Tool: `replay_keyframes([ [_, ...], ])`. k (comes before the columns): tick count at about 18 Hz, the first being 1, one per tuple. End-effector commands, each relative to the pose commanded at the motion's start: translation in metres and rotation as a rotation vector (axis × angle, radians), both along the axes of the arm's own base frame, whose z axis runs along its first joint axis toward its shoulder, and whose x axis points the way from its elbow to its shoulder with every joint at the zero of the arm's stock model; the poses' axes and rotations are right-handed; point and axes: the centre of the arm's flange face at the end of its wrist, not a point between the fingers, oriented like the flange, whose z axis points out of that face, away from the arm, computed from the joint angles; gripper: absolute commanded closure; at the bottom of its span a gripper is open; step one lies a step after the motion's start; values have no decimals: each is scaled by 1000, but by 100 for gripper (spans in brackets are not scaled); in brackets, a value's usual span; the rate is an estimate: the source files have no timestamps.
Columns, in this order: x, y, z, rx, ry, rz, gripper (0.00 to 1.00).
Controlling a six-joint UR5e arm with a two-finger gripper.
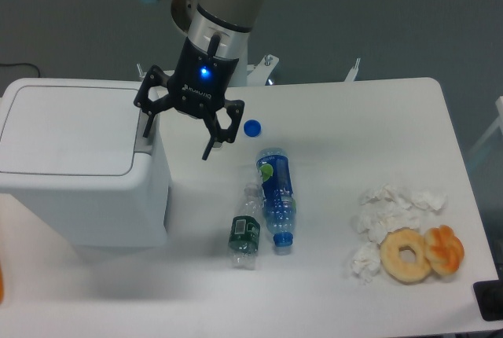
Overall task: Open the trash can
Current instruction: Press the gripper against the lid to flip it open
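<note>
The trash can (75, 165) is a big white boxy bin at the left of the table, its flat lid (67, 130) lying down shut. A grey push tab (144, 135) runs along the lid's right edge. My gripper (176, 142) hangs open just right of that edge, tilted. Its left finger (146, 126) sits over the grey tab and its right finger (209, 146) points down over the table. Nothing is between the fingers.
A blue bottle cap (252, 127) lies just right of the gripper. Two plastic bottles (275, 196) (246, 229) lie mid-table. Crumpled tissues (389, 208), a doughnut (406, 255) and a pastry (445, 248) sit at the right front.
</note>
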Motion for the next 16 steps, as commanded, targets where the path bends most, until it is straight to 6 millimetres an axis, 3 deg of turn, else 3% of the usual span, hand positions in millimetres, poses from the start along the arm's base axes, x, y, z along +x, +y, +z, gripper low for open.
replay_keyframes([
  [16,-3,4,-9,-11,-10,-2,0],
])
